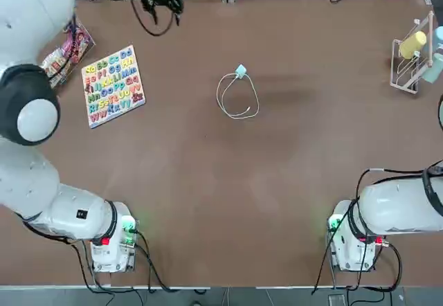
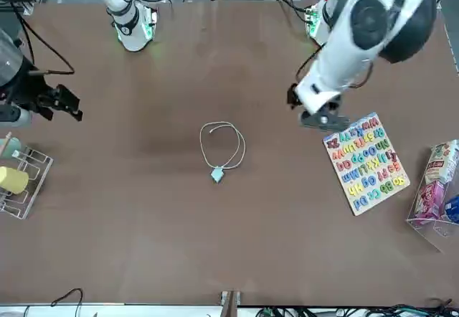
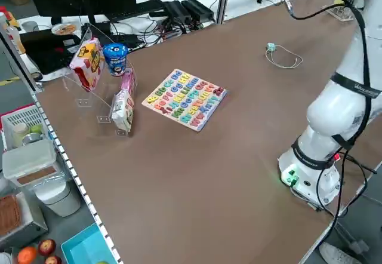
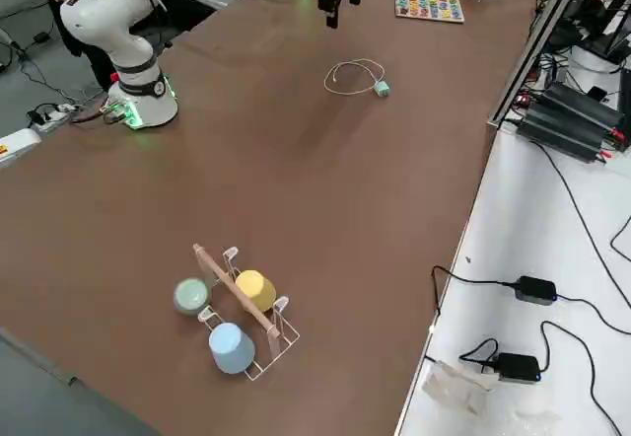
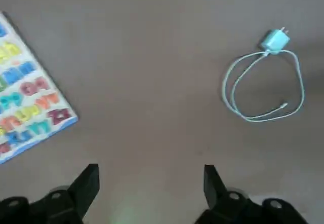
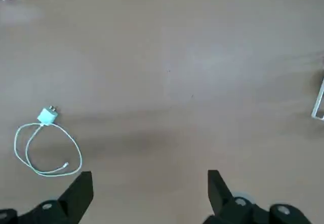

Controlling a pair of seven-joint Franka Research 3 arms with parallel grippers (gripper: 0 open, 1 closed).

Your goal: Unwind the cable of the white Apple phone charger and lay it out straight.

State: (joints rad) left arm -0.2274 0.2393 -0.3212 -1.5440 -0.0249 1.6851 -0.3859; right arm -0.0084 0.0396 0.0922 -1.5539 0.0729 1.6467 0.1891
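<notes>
The charger [image 1: 241, 71] is seen just above centre in the top view, prongs directed toward the frame's upper edge. The cable [image 1: 237, 98] is coiled in a loop below it, elongated top to bottom, plug tip at lower right. The left gripper [image 2: 320, 114], fingers spread and empty, is held above the table beside the alphabet puzzle [image 2: 366, 161]. The right gripper [image 2: 54, 102], wide open and empty, is seen at the front view's left edge.

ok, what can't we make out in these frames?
- Left claw: right side view, out of view.
- Right claw: top view, out of view.
- Cable plug tip: side views, too small.
- Charger prongs: top view, too small.
- Snack packs: top view, partly covered by the arm.
</notes>
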